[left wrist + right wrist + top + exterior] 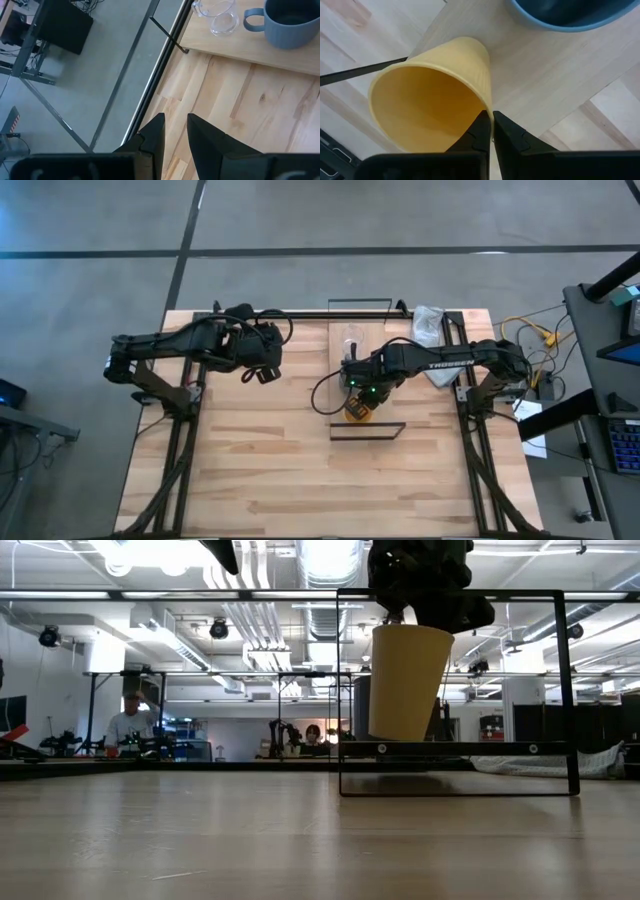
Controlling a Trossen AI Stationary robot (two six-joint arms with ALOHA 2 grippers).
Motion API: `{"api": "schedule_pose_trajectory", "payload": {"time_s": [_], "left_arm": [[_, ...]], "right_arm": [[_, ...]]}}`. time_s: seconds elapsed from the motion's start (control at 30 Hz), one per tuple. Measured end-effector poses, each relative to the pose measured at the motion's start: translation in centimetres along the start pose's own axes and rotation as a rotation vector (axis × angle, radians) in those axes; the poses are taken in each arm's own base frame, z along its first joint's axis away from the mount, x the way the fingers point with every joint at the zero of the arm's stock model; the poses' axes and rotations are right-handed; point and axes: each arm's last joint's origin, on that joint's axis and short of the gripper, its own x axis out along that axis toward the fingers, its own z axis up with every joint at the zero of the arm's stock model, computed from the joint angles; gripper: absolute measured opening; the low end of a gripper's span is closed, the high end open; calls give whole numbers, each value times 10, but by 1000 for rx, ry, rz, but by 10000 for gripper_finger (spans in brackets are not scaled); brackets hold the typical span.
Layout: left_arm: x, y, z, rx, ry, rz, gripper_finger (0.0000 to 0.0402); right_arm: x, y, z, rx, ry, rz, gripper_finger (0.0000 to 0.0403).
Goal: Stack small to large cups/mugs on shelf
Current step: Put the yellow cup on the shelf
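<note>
The yellow-orange cup (405, 680) hangs from my right gripper (425, 600) over the near end of the light-wood shelf (385, 395). It is slightly tilted, and its base is just above the board. It also shows in the right wrist view (430, 100). The blue-grey cup (290, 22) and the tiny clear glass (217, 15) stand on the shelf farther back. In the high view my right arm covers the blue-grey cup, while the clear glass (352, 336) shows. My left gripper (265, 370) is open and empty above the table, left of the shelf. My right gripper holds the yellow-orange cup by its rim (489, 111), one finger inside the cup and one outside, with the wall pinched between them. The fingers come from above, pointing down. The cup hangs below them, open end up and a little tilted. I cannot tell whether its base touches the board.
The shelf's thin black wire frame (450, 592) stands around the cup at the near end and again at the far end (360, 304). A white cloth (430, 328) lies at the table's far right. People sit in the room beyond the table (128, 720).
</note>
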Motion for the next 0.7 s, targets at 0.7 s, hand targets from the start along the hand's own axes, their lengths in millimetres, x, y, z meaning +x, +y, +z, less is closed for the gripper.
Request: {"api": "schedule_pose_trajectory", "payload": {"time_s": [0.7], "left_arm": [[0,0,0,-1,0,0,68]], "right_arm": [[-1,-1,-3,-18,40,7,9]]}}
